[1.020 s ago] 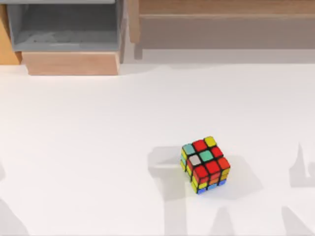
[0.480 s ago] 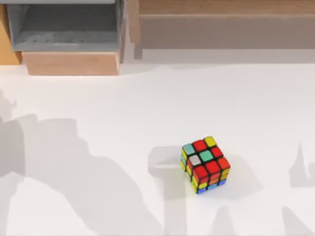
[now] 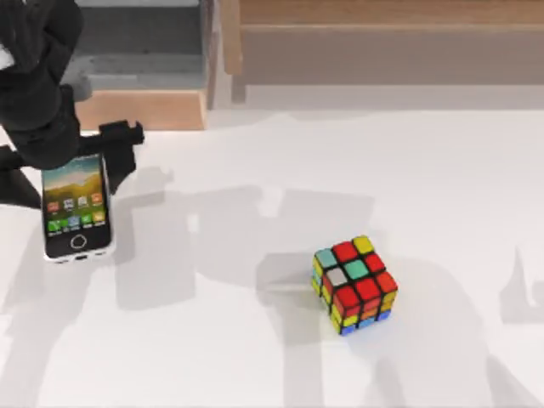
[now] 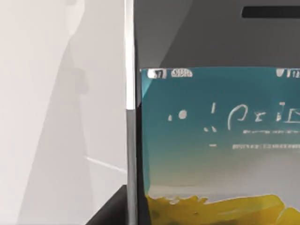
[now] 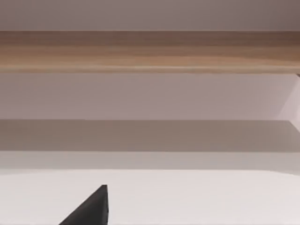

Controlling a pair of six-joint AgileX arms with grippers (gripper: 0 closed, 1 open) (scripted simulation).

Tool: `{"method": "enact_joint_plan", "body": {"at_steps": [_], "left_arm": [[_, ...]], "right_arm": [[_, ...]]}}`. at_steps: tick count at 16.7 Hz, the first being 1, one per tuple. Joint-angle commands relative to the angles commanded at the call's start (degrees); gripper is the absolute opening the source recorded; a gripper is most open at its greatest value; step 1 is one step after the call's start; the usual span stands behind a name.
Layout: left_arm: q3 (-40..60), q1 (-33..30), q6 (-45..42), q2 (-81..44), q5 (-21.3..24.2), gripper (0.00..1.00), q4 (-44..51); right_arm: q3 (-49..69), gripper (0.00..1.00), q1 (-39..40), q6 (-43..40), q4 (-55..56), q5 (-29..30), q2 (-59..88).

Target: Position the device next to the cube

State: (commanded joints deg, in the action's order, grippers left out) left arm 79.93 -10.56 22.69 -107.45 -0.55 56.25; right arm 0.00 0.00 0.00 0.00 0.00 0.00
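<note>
The device [image 3: 76, 212], a slim phone with a lit screen of app icons and a round home button, is at the far left of the table, face up. My left gripper [image 3: 72, 161] reaches in from the back left corner and is shut on its upper end, one finger on each long side. In the left wrist view the device [image 4: 215, 140] is very close, its silver rim running along the white table. The cube [image 3: 354, 284], scrambled with a mostly red top, rests right of the table's middle, far from the device. A dark part of my right gripper [image 5: 89, 211] shows low over the table.
A wooden cabinet with an open grey drawer [image 3: 127, 109] stands at the back left, just behind the left arm. A long wooden shelf [image 3: 382, 25] runs along the back right. White tabletop stretches between the device and the cube.
My left arm has come into the top view from the left, carrying the device; before, only its shadow showed. The cube has not moved.
</note>
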Motion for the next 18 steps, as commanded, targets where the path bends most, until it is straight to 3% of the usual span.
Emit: {"method": "enact_joint_plan", "body": {"at_steps": [5, 9, 12, 18], "left_arm": [[1.2, -15.8, 8.0, -0.9, -0.4, 0.0, 2.7], [1.7, -24.5, 12.4, -1.5, -0.6, 0.0, 4.2], [1.9, -27.4, 13.9, -1.6, -0.7, 0.0, 4.7], [1.8, -27.3, 13.8, -1.5, -0.7, 0.0, 4.6]], "right_arm": [[0.0, 1.0, 0.0, 0.0, 0.0, 0.0, 0.0], [0.0, 1.0, 0.0, 0.0, 0.0, 0.0, 0.0], [0.0, 1.0, 0.0, 0.0, 0.0, 0.0, 0.0], [0.0, 1.0, 0.0, 0.0, 0.0, 0.0, 0.0]]}}
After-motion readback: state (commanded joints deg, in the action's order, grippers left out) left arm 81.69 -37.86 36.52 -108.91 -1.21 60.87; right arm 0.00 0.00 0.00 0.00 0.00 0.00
